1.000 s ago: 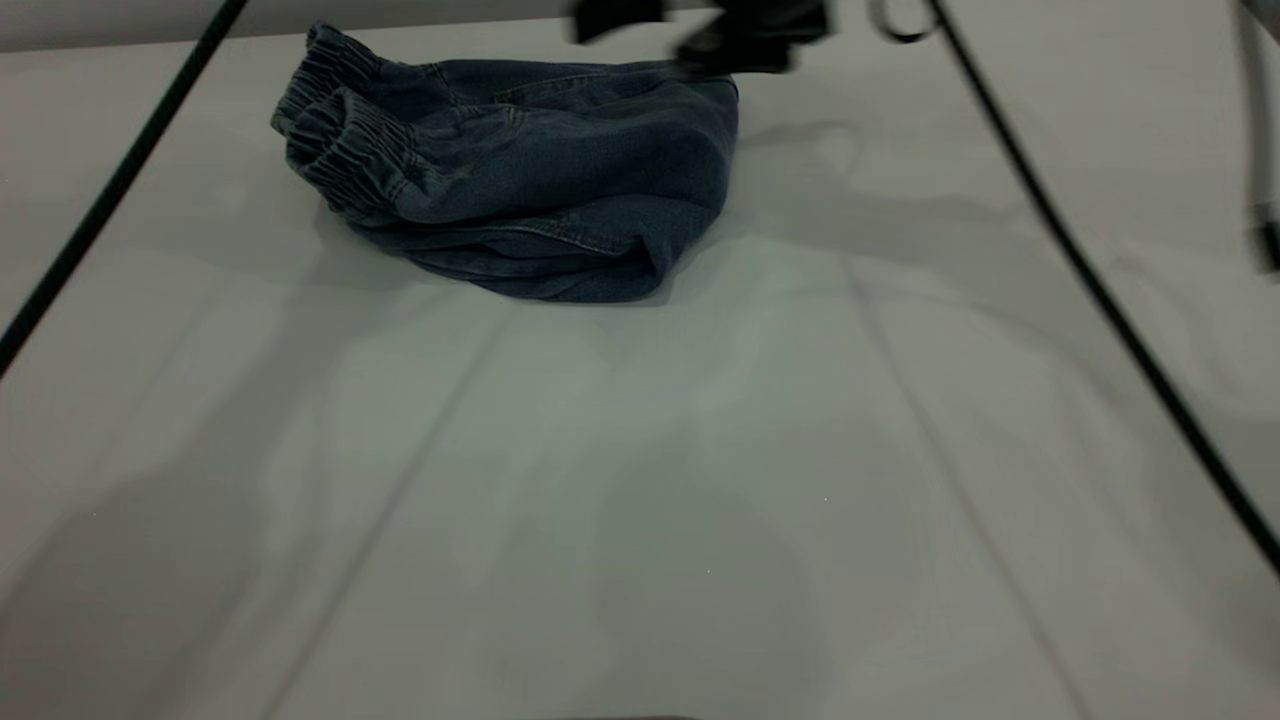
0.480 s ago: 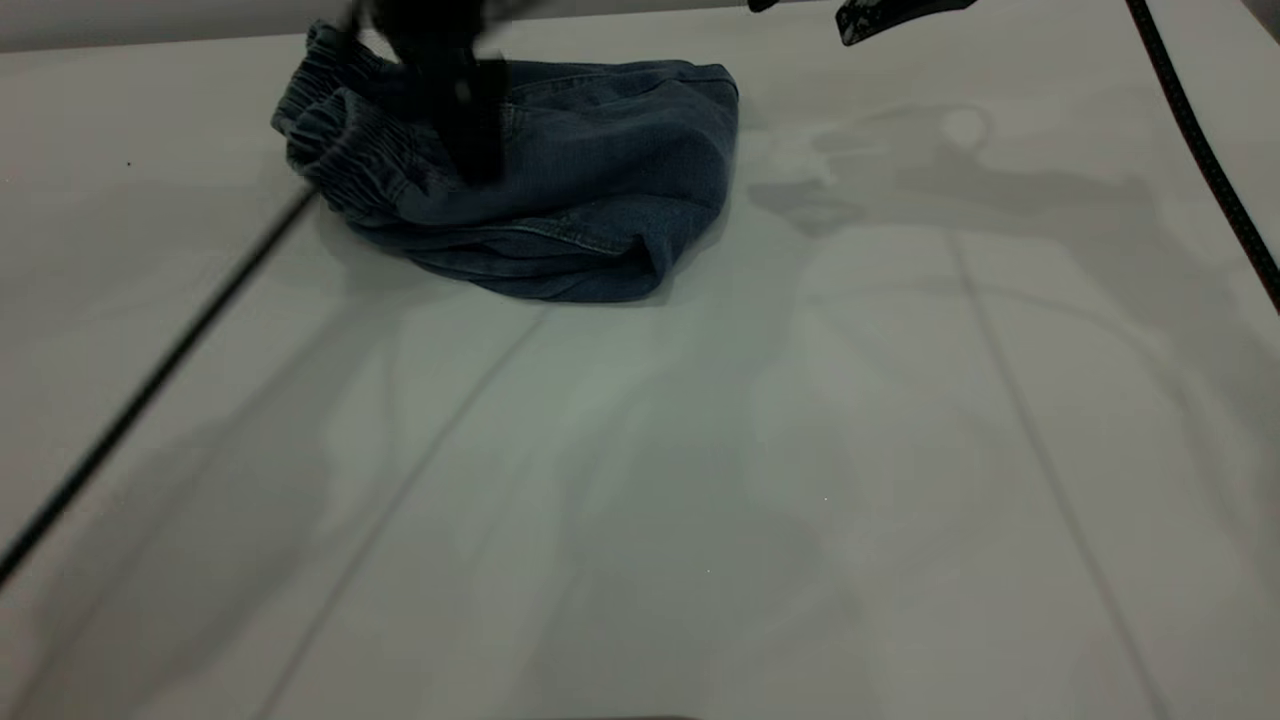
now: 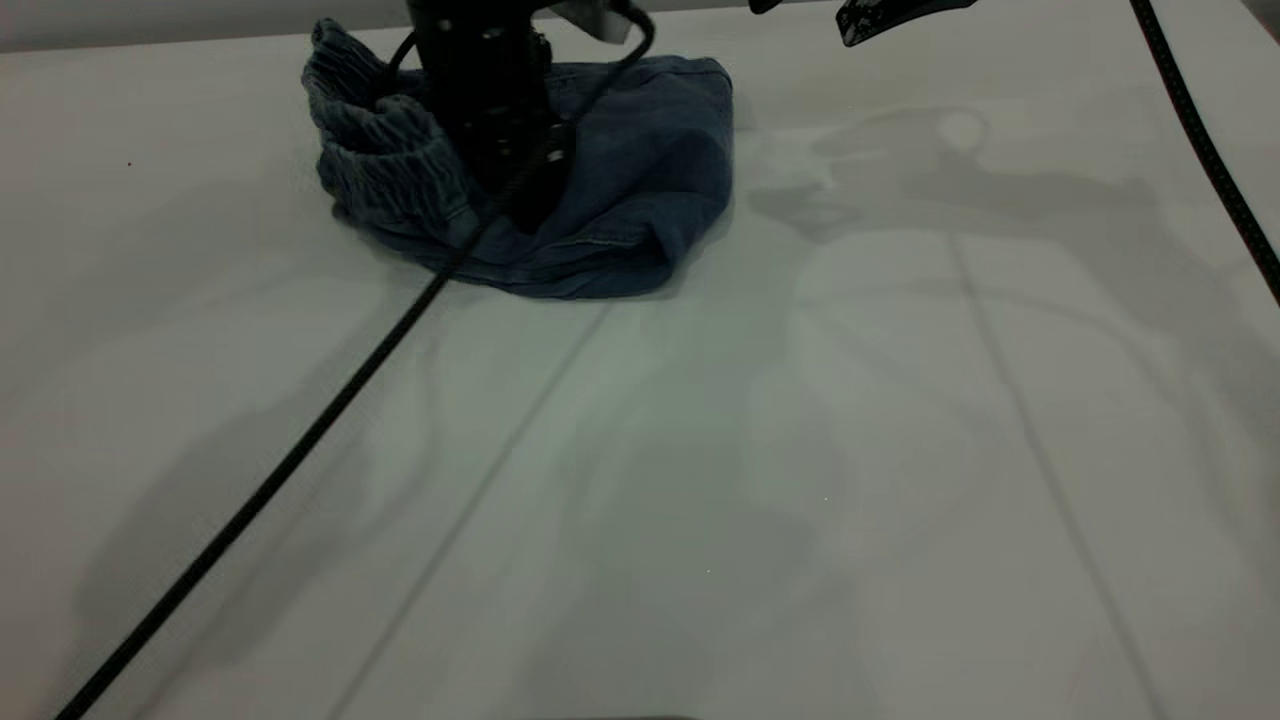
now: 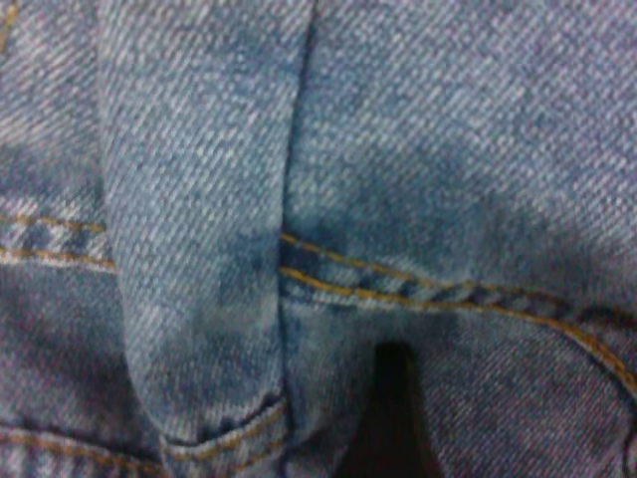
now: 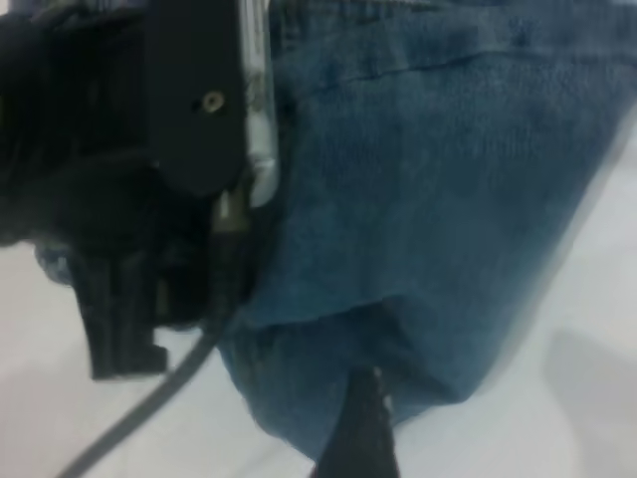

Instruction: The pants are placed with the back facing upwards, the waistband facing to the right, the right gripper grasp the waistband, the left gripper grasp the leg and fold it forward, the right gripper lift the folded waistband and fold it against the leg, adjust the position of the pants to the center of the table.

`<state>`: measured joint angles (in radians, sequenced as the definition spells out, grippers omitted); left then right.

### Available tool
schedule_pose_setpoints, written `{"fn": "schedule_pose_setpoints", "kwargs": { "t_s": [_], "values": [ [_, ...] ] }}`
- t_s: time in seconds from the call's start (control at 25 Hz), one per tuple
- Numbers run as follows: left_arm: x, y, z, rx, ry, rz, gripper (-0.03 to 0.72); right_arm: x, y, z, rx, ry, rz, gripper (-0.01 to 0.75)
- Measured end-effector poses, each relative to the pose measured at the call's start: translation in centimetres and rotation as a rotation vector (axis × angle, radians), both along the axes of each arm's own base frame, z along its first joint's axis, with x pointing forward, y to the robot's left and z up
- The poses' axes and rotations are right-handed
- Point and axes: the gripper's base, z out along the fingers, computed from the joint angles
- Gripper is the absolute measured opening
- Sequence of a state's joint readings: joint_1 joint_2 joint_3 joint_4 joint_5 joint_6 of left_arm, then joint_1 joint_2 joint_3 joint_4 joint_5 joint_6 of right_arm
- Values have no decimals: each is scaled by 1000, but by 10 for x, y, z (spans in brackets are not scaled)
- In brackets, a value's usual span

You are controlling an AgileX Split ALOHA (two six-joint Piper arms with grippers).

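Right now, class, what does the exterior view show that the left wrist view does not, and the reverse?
Only the exterior view shows the whole folded pants at the far side of the white table, the left gripper pressed down on them, and its black cable. Only the left wrist view shows orange seam stitching up close. Both show blue denim.

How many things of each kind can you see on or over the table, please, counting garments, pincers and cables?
Denim pants: 1
Pincers: 2, the left pincer down on the pants, the right pincer at the far edge
Black cables: 2, the second at right
Total: 5
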<state>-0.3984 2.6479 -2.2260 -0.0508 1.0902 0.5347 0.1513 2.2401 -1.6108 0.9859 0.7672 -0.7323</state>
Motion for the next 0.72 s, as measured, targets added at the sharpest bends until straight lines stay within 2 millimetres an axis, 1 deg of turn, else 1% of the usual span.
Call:
{"fn": "schedule_pose_setpoints", "kwargs": {
  "t_s": [0.16, 0.28, 0.36, 0.48, 0.6, 0.72],
  "values": [
    [-4, -22, 5, -40, -6, 147, 547, 0, 0, 0, 0, -1, -4, 569],
    [-7, -36, 8, -62, -11, 167, 547, 0, -1, 0, -1, 0, -6, 569],
    [-9, -40, 10, -54, -2, 158, 547, 1, -2, 0, -1, 0, -9, 569],
    [-8, -38, 18, -15, -4, 146, 547, 2, -9, 4, -3, -8, -20, 569],
    [2, -38, 39, -6, -103, 150, 547, 3, -18, 18, -8, -39, -30, 569],
    [8, -39, 60, -30, -165, 188, 547, 0, -24, 42, -9, -84, -28, 569]
  ]
}}
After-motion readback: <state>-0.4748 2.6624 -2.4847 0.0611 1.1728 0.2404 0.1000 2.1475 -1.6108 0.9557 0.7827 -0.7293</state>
